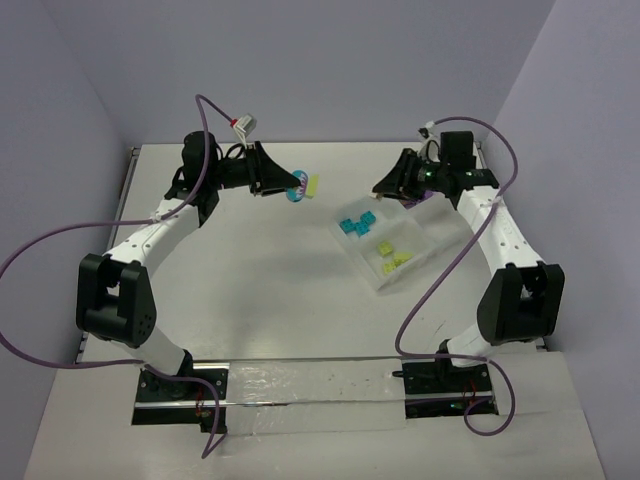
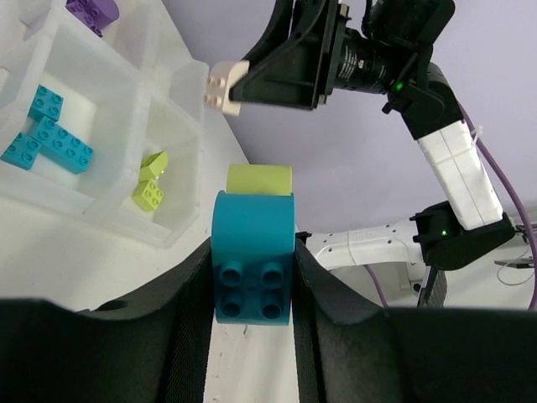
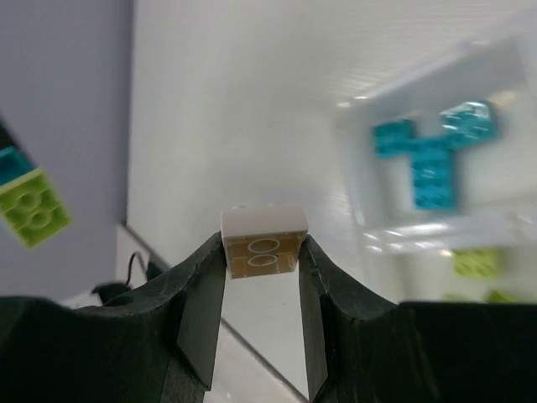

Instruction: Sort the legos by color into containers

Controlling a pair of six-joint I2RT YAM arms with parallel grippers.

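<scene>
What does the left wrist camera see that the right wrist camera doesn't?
Only the left wrist camera shows the purple plastic brick in a far compartment, and the white-and-black right arm from outside. Only the right wrist camera shows the hollow underside of the small white plastic brick. Both show that white brick pinched in the right gripper, the stacked cyan-and-lime brick pair, and the clear plastic divided tray holding loose cyan bricks and lime green bricks.

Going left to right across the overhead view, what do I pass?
Left arm's elbow → left gripper, clamping a cyan-and-lime brick pair → cyan bricks in the tray → lime bricks → right arm's elbow.
</scene>
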